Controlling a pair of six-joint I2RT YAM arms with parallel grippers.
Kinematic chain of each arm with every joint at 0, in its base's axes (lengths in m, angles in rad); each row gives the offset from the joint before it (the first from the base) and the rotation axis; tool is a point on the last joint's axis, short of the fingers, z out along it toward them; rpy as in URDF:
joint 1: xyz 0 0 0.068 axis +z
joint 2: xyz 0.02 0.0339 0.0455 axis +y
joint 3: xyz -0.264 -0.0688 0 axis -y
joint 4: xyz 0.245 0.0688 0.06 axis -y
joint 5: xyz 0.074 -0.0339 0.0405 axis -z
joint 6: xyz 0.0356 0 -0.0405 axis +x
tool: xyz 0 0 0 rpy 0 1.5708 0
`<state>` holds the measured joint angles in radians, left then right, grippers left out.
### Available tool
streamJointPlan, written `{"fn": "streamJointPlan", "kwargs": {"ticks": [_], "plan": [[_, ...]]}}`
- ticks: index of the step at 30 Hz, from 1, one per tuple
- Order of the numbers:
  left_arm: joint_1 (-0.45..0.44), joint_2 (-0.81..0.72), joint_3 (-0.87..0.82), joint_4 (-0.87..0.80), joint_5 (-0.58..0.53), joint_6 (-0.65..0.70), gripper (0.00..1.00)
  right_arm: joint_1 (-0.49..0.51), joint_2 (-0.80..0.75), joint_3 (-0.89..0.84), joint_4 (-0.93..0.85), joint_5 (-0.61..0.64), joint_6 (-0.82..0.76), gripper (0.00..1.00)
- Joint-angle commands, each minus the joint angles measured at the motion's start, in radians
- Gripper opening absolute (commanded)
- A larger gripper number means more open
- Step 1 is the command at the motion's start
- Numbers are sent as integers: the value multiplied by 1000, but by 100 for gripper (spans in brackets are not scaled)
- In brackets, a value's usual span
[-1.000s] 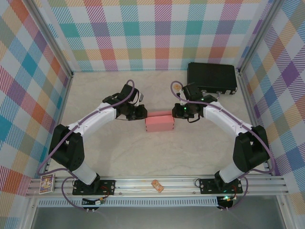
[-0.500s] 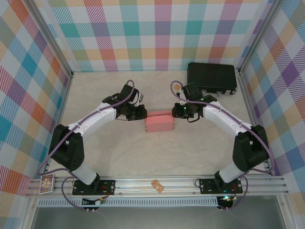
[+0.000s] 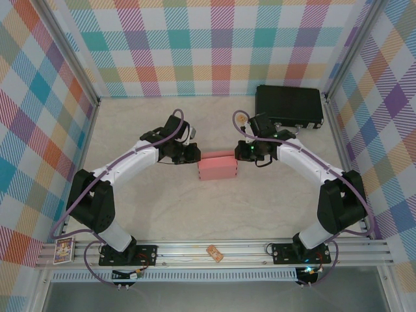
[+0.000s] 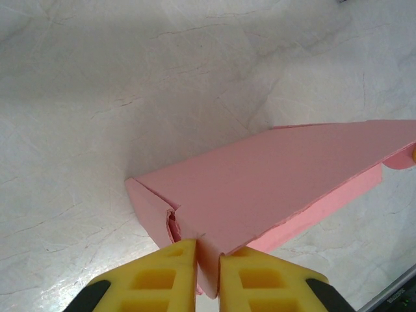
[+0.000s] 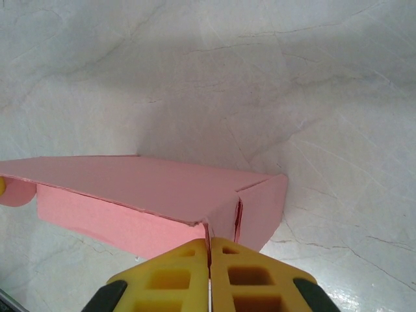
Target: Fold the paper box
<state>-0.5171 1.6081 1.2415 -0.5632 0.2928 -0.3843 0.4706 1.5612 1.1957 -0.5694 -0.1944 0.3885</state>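
You are gripping the paper box (image 3: 218,168) at both of its short ends. It is resting flat on the table (image 3: 260,208), nearer the arm bases than the black case (image 3: 289,107), off that case's left corner and well apart from it. Your left gripper (image 4: 208,266) is pinching 1 end flap, its 2 yellow fingers (image 4: 162,276) nearly closed on thin card. Your right gripper (image 5: 209,260) is clamping the opposite end, fingers almost touching.
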Motion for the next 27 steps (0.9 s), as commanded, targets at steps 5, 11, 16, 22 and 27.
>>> {"fn": "streamJointPlan", "kwargs": {"ticks": [5, 11, 16, 22, 27], "plan": [[-29, -27, -34, 3, -26, 35, 15, 3, -1, -27, -8, -15, 7, 8], [-43, -28, -39, -3, -52, 60, 15, 4, -4, -34, -9, -16, 6, 8], [-49, -24, -52, 9, -48, 63, 15, 3, -3, -38, -9, -19, 4, 7], [-54, -38, -75, 16, -57, 81, 15, 3, -4, -46, -10, -22, -3, 7], [-57, -36, -83, 18, -46, 95, 15, 3, -6, -54, -9, -26, -7, 6]]}}
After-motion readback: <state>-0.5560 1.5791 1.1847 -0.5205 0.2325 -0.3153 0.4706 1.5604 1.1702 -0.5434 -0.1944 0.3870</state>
